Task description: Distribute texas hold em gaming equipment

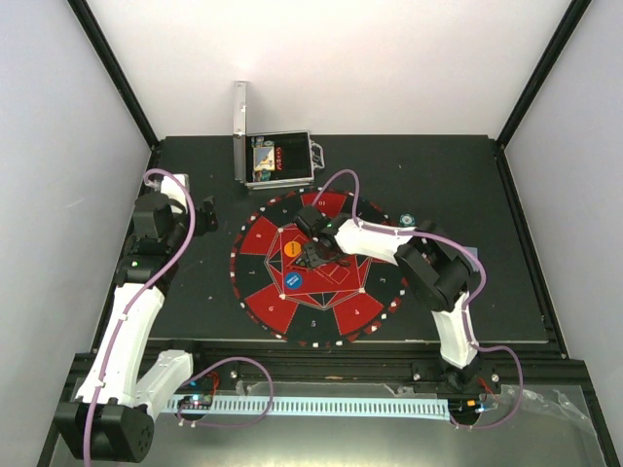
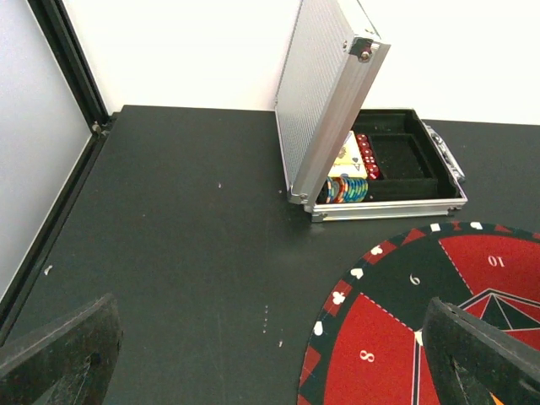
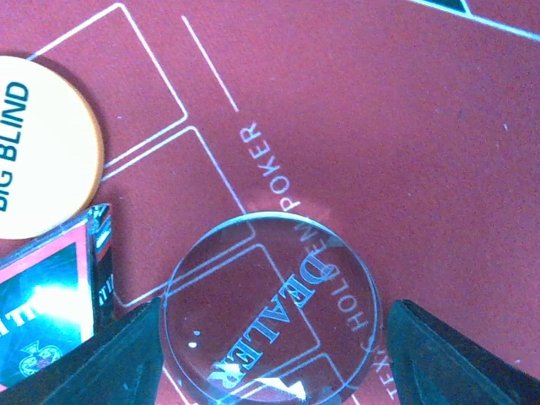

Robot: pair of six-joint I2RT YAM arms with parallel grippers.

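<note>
A clear round disc marked DEALER (image 3: 268, 312) lies flat on the red mat (image 3: 380, 126). My right gripper (image 3: 274, 342) straddles it, open: the left finger (image 3: 118, 359) meets its rim and the right finger (image 3: 460, 359) stands a sliver off. An orange disc marked BIG BLIND (image 3: 42, 160) lies to the left of it. From above, the right gripper (image 1: 313, 255) sits at the mat's middle beside the orange disc (image 1: 293, 249) and a blue disc (image 1: 294, 280). My left gripper (image 2: 270, 337) hangs wide open and empty. A stack of poker chips (image 2: 348, 190) shows inside the case.
The silver case (image 1: 277, 161) stands open behind the round red-and-black mat (image 1: 263, 238), its lid (image 2: 325, 101) upright. Red dice (image 2: 367, 158) sit inside it. A teal chip (image 1: 406, 220) lies off the mat's right rim. A red-edged rectangle with teal print (image 3: 42, 312) lies beside the right gripper's left finger.
</note>
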